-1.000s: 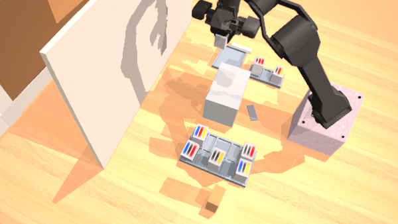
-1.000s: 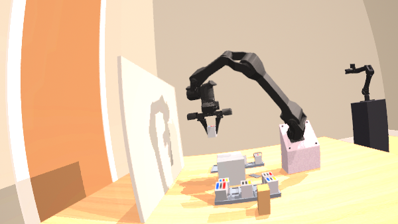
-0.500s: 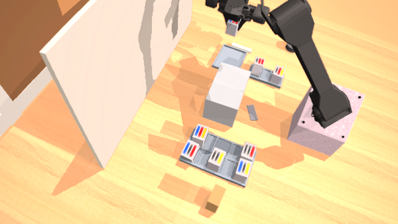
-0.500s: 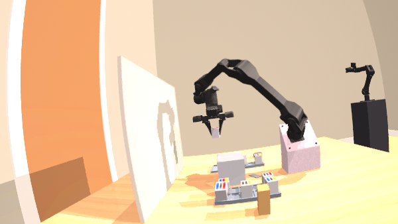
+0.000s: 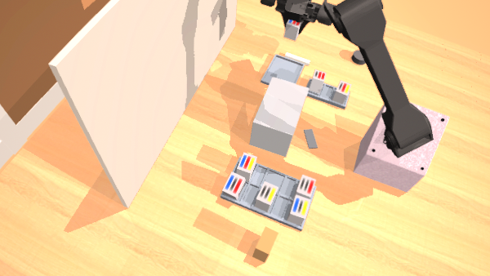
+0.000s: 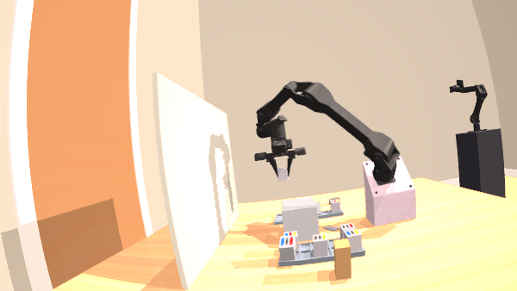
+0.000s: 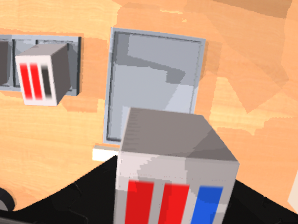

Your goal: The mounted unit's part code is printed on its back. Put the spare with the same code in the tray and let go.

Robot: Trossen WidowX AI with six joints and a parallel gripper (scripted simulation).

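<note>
Gripper (image 6: 282,170) clamped on a striped spare, held high over the bench.

The spare (image 7: 174,189) in the gripper shows two red stripes and one blue; in the wrist view its lower edge is cut off by the frame and the dark fingers either side are mostly out of shot. Below it, in the middle of that view, lies the grey tray (image 7: 156,83), its near edge hidden behind the spare. At the left edge another spare (image 7: 41,75) with red and dark stripes sits in a holder, partly cropped. From the top view the gripper sits at the upper edge, half cut off; the large grey unit (image 5: 279,114) stands mid-frame, its back not visible.
</note>
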